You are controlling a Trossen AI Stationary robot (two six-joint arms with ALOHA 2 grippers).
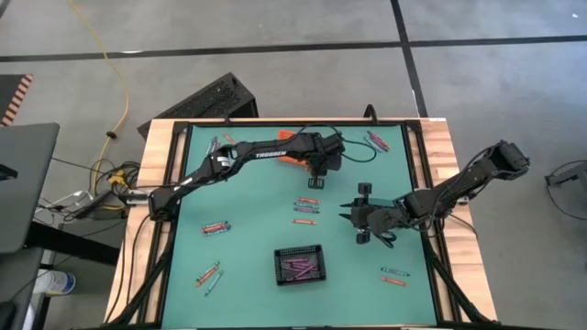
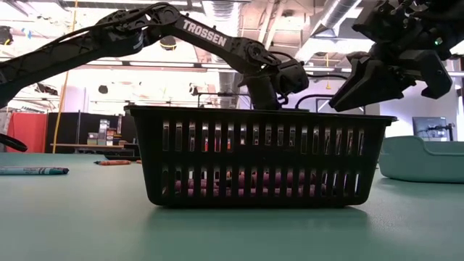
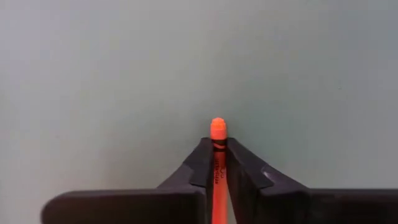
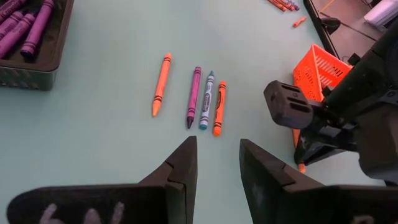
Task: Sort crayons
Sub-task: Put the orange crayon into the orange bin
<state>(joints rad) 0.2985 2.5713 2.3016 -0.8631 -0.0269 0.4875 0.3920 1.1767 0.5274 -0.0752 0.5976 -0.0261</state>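
left gripper [image 3: 214,171] – clamped on orange crayon [image 3: 217,134], near orange bin [image 4: 318,68] | right gripper [image 4: 217,155] – agape, empty | crayon: light, waxy, brittle – pinch mid-wrap

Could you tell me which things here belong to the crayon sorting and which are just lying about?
Belong to the job:
- orange crayon clamped in the left gripper
- loose paper-wrapped crayons on the green mat
- purple crayons in the black slotted bin
- orange slotted bin
- right gripper, open, empty

Lying about:
- yellow cable on the floor
- black crate behind the table
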